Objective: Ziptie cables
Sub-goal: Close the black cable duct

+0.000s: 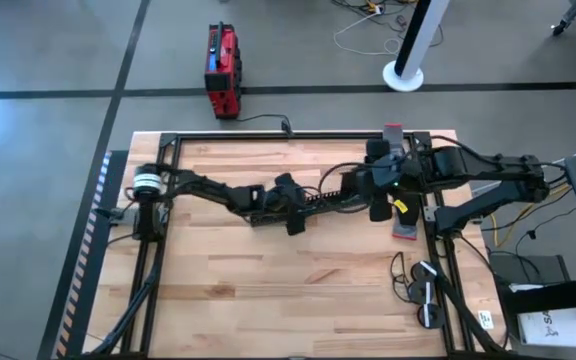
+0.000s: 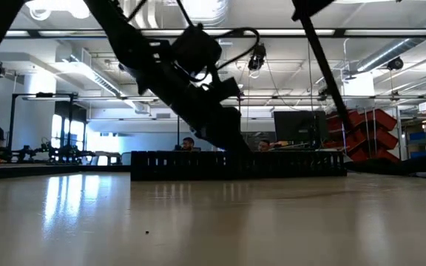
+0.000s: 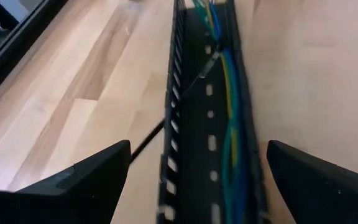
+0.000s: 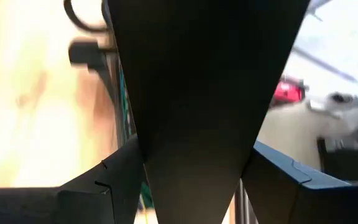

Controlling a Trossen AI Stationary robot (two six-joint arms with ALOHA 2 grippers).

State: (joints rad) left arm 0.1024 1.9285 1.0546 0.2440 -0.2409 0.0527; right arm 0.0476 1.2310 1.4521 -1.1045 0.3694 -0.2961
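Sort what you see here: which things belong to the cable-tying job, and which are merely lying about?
Belonging to the job:
cables, lying in the black slotted channel
left claw, open, astride the channel
right claw, at the channel's right end

Lying about:
red box
white stand base
black-and-white device

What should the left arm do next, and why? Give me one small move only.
Probably lower the left gripper and close on the cables. It stands open, with one finger on either side of the black slotted duct, and the green and blue cables lie loose inside, ungripped. The right gripper is near the duct's other end.
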